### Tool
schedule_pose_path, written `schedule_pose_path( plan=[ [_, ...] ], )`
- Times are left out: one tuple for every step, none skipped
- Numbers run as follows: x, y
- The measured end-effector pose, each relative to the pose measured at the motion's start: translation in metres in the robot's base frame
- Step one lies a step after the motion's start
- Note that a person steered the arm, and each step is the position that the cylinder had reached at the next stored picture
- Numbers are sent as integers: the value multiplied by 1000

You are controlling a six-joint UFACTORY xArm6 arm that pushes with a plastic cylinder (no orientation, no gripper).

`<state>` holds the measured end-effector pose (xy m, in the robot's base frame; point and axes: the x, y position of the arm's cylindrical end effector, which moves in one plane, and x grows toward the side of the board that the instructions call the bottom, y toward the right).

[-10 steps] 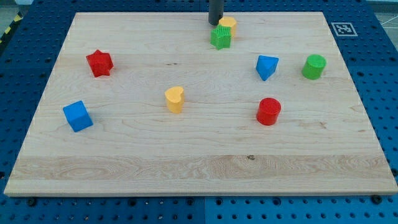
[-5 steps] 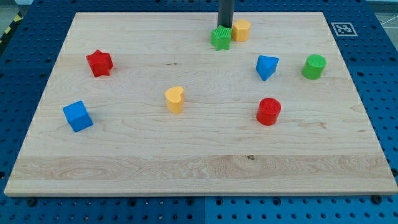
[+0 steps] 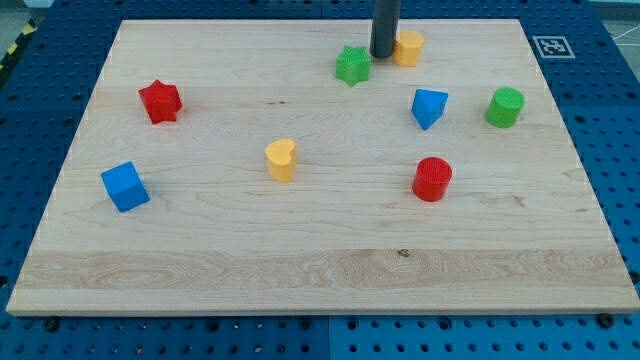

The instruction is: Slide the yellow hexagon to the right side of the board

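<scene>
Rod end, my tip (image 3: 383, 55), presses against the left side of the yellow hexagon (image 3: 408, 47) near the board's (image 3: 300, 250) top edge, right of centre; it carries no jaws to open or close. Green star (image 3: 352, 66) sits just left of my tip, blue block (image 3: 429, 107) below-right

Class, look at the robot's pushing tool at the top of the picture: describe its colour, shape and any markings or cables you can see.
Only a straight, dark grey cylindrical rod shows, entering from the view's top edge. Its surface is plain, with no markings, cables or sleeve visible. My tip is blunt and the same width as the rod.
</scene>
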<state>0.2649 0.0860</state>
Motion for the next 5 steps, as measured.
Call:
schedule_pose_path(
  plan=[
    [0,29],
    [0,57],
    [0,66],
    [0,81],
    [0,114]
  ],
)
